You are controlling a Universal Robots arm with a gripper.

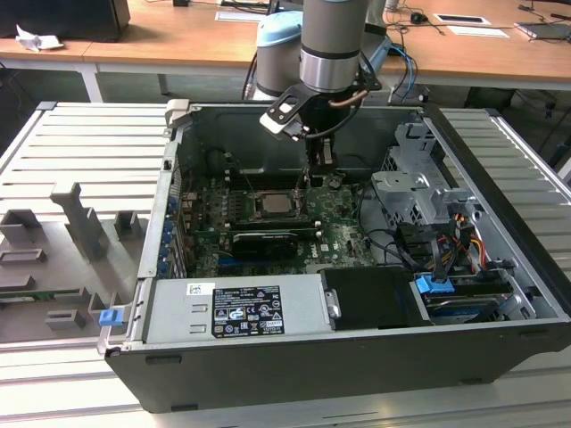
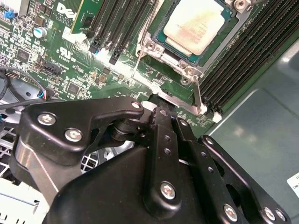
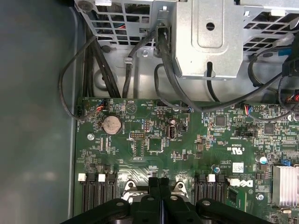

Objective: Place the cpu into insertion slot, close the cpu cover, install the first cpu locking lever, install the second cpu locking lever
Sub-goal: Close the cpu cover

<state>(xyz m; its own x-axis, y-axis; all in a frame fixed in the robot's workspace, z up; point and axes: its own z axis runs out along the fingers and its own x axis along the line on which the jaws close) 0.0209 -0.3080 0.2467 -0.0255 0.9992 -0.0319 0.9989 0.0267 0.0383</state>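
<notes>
1. Silver-rimmed, the insertion slot [image 1: 252, 207] lies in the middle of the green board [image 3: 196, 154]. The cpu [image 1: 270, 204] sits inside it with its beige face up. I judge that the cpu cover [image 2: 174, 55] is raised open beside the chip.
2. One thin wire lever [image 2: 141, 46] runs along a side of the slot, and I cannot tell whether it is hooked down. If it is loose, a push at the other edge may let the cover drop and shift the chip.
3. Just at the exterior view's right of the slot stands the gripper [image 1: 314, 183]. Its two fingers [image 3: 153, 189] are pressed together with nothing visible between them. The tips are at a narrow silver strip on the slot's edge. This metal is thin and smooth, so the tips may slide off and strike the memory slots [image 2: 243, 51] or small parts on the board.
4. Further to the exterior view's right are black cables [image 1: 393, 245] and a drive cage [image 1: 415, 192]. A sideways swing of the wrist could catch them.
5. The second wrist view gives the chip's face and the lever from close. The first wrist view gives the line where the fingers meet, and a coin battery [image 3: 112, 124] beyond. The exterior view gives how deep the arm stands in the case.
</notes>
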